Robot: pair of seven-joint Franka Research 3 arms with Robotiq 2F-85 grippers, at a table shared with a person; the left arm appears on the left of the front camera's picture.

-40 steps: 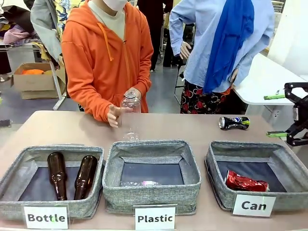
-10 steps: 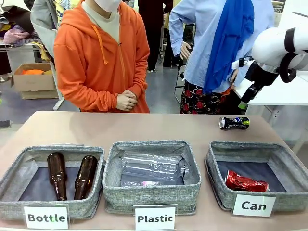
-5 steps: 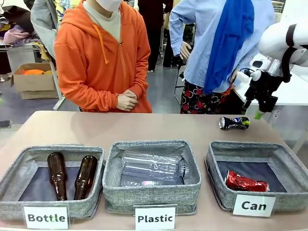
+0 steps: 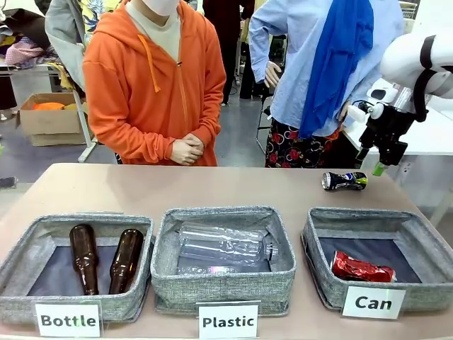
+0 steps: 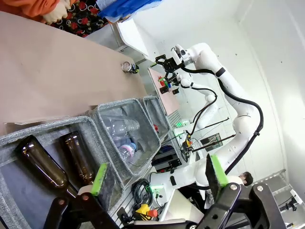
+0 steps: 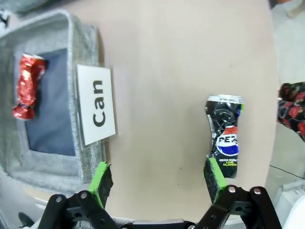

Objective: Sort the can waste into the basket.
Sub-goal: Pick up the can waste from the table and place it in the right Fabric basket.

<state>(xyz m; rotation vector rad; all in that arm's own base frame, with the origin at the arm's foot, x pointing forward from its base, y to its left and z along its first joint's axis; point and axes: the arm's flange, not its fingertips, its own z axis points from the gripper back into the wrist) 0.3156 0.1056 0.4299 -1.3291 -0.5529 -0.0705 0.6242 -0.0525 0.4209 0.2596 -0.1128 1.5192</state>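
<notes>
A dark blue-black can (image 4: 345,180) lies on its side on the table at the far right, behind the grey basket (image 4: 368,214) labelled "Can". A crushed red can (image 4: 362,269) lies inside that basket. My right gripper (image 4: 372,161) hangs open above and to the right of the dark can. In the right wrist view the dark can (image 6: 225,137) lies just ahead of one green pad (image 6: 214,174), beside the basket (image 6: 88,47) holding the red can (image 6: 27,86). My right gripper (image 6: 157,179) holds nothing. My left gripper (image 5: 157,176) is open and empty, high over the Bottle bin.
A bin (image 4: 49,228) labelled "Bottle" holds two brown bottles (image 4: 83,256). The middle bin (image 4: 219,214) labelled "Plastic" holds a clear bottle (image 4: 226,246). A person in an orange hoodie (image 4: 152,85) stands at the far edge with clasped hands. A white table stands behind at the right.
My right arm swung its gripper down toward the dark can, and now barely moves. Earlier the person put the clear bottle into the Plastic bin.
</notes>
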